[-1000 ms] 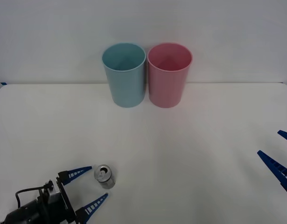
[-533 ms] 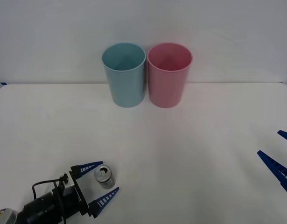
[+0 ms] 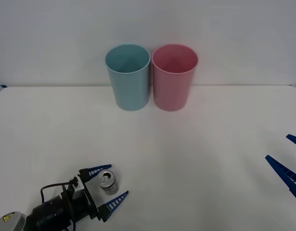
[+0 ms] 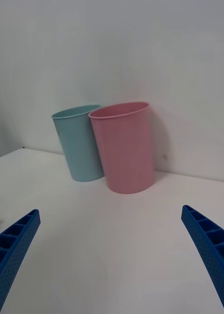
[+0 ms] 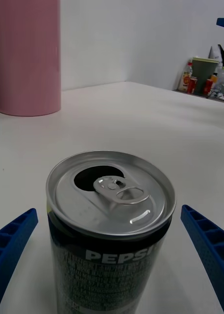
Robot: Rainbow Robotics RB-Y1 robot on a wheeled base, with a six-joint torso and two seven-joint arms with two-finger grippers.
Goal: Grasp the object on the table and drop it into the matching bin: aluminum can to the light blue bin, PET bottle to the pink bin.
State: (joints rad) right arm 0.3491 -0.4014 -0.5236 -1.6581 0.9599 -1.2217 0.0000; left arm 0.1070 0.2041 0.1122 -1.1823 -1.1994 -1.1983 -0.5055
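Small short aluminum can [image 3: 108,182], silver pull-tab top, dark printed side, stood upright on the white matte table [image 3: 196,159] near its front left, long axis vertical. Left gripper [image 3: 109,186] straddled it, blue ribbed fingers [image 5: 12,250] spread wide on either side, gripping nothing. Right gripper [image 4: 112,255] sat open well apart at the right edge. Tall light blue plastic bin [image 3: 128,77] and pink one [image 3: 174,77] stood touching at the back; nothing lay between.

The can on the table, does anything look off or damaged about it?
Nothing stands out. The can stands upright on the table, undented, its top already opened, with no spill around it. The left gripper brackets it with jaws open.
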